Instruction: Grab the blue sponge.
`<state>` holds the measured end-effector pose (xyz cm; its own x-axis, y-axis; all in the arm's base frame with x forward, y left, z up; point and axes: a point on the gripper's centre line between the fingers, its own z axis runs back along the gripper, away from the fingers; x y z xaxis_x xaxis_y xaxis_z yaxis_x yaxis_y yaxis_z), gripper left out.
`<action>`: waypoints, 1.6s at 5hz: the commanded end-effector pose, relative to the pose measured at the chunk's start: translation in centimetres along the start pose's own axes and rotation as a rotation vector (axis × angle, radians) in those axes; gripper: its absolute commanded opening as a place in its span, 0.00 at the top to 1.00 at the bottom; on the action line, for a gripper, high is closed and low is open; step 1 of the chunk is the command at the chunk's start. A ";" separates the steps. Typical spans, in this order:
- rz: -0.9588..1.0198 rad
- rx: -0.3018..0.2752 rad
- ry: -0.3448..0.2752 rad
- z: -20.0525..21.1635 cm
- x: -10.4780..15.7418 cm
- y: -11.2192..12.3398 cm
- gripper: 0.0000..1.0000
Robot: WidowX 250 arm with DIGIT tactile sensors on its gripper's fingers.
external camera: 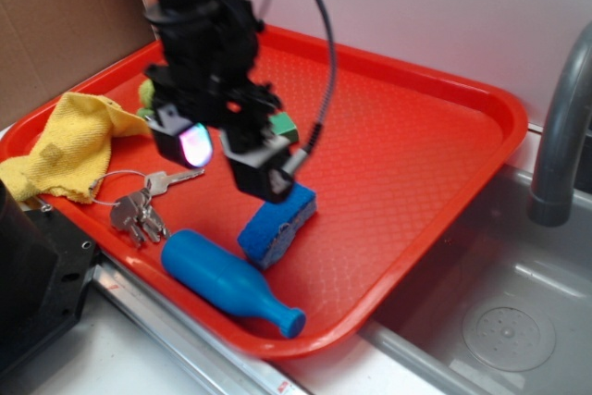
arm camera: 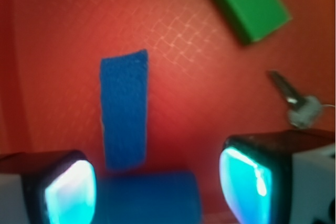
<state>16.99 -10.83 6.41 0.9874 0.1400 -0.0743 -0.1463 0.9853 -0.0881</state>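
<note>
Gripper [external camera: 227, 150] hovering over the blue sponge [external camera: 277, 223], nothing grasped yet.

The sponge lies on the red tray [external camera: 416, 173], toward its front edge, just beside the blue bottle [external camera: 227, 281], with the keys [external camera: 139, 205] to one side. In the wrist view the fingers [arm camera: 68, 187] stand apart, glowing pads facing each other, and the sponge [arm camera: 125, 111] sits in the gap ahead of them, untouched. The green block [arm camera: 245, 3] lies well apart, and a yellow cloth [external camera: 69, 141] fills the tray's far left corner. As I judge it, lowering, closing and lifting all remain.
</note>
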 end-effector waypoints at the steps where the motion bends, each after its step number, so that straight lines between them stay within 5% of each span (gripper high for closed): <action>1: -0.076 -0.018 -0.010 -3.0 2.4 -3.0 0.00; 2: -0.107 -0.001 0.003 -4.8 2.2 -3.2 0.00; 3: -0.121 0.008 -0.015 -3.3 1.9 -2.4 1.00; 4: -0.184 -0.035 -0.048 1.3 2.0 0.1 1.00; 5: -0.233 -0.005 -0.106 6.8 2.4 3.8 1.00; 7: -0.020 0.134 -0.130 18.1 3.9 10.1 1.00; 8: 0.008 0.140 -0.175 20.6 4.1 10.9 1.00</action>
<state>21.17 2.86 24.33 0.9883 0.1405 0.0596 -0.1439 0.9879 0.0579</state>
